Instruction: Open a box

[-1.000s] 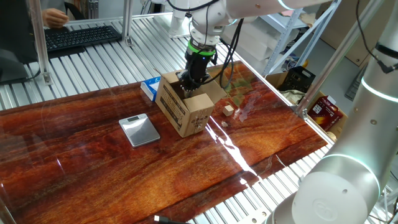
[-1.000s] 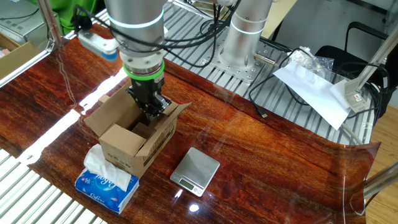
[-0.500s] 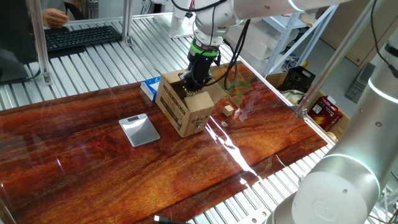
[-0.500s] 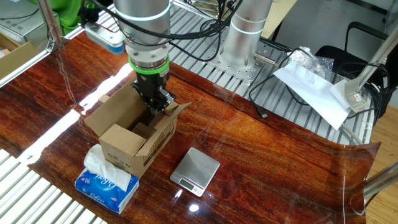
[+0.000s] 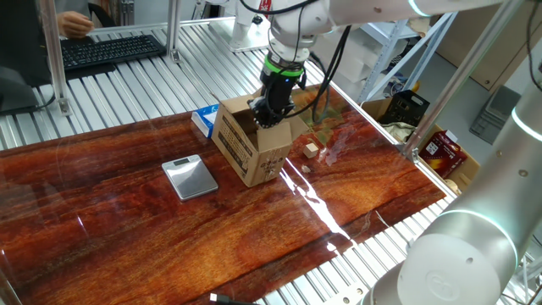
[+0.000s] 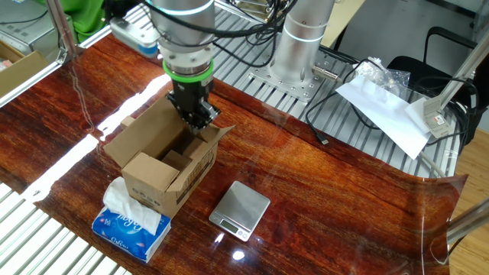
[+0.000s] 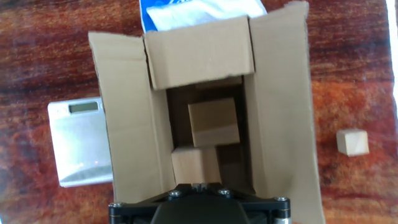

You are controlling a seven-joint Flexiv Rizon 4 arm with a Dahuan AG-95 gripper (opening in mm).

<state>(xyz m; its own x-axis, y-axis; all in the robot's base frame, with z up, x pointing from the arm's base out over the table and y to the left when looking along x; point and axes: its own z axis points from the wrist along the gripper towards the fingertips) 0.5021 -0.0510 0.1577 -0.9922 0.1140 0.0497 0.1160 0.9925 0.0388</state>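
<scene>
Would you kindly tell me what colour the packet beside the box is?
Blue and white; the packet shows best in the other fixed view.

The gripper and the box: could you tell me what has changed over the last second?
The gripper has risen slightly in the mouth of the box and drawn back toward its near flap, jaws shut, carrying nothing. The box, flaps open, the scale and the tissue packet stayed put.

The robot is a glossy white-and-silver jointed arm (image 6: 179, 30) with a bright green ring above its wrist, black cables looping along its links, and a black two-finger gripper (image 6: 195, 122) whose dark housing shows small silver screws in the hand view.
</scene>
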